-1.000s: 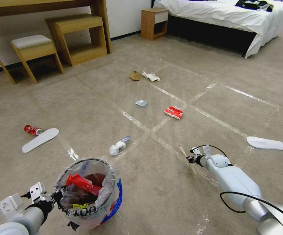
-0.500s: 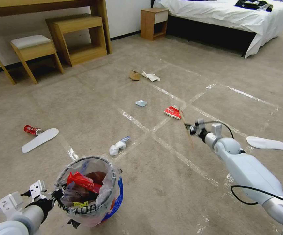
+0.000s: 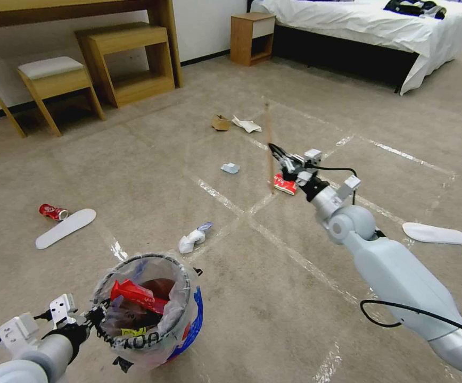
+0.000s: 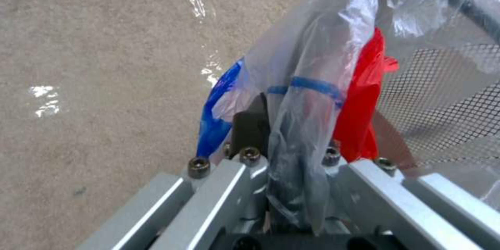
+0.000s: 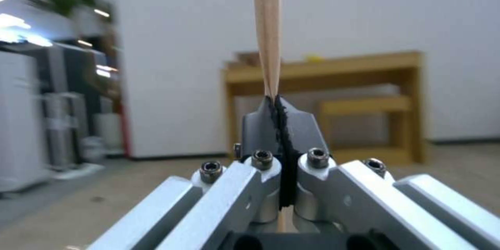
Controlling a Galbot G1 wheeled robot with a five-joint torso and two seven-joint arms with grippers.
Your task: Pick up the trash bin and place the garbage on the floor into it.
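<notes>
The trash bin (image 3: 146, 314), a mesh bucket with a black wire rim and a clear bag, hangs at the near left with red wrappers inside. My left gripper (image 3: 95, 316) is shut on its rim and bag; up close the left gripper (image 4: 276, 117) pinches the plastic beside the mesh wall (image 4: 443, 105). My right gripper (image 3: 273, 150) is raised above the floor (image 3: 295, 298), shut on a thin wooden stick (image 3: 267, 143) that stands nearly upright. The right wrist view shows the stick (image 5: 267, 27) clamped in the right gripper (image 5: 276, 103). A red wrapper (image 3: 286, 184), pale-blue paper (image 3: 230, 168), white crumpled paper (image 3: 194, 238), a cardboard scrap (image 3: 220, 122) and white paper (image 3: 247, 125) lie on the carpet.
A crushed red can (image 3: 52, 211) lies by a white insole (image 3: 65, 227) at the left; another insole (image 3: 435, 233) lies at the right. A stool (image 3: 55, 80), wooden shelf (image 3: 130, 58), nightstand (image 3: 249, 37) and bed (image 3: 374, 26) line the far side.
My right arm has risen from the floor with the stick and swung forward and left; the stick went from lying low to nearly upright. The left arm and bin barely moved.
</notes>
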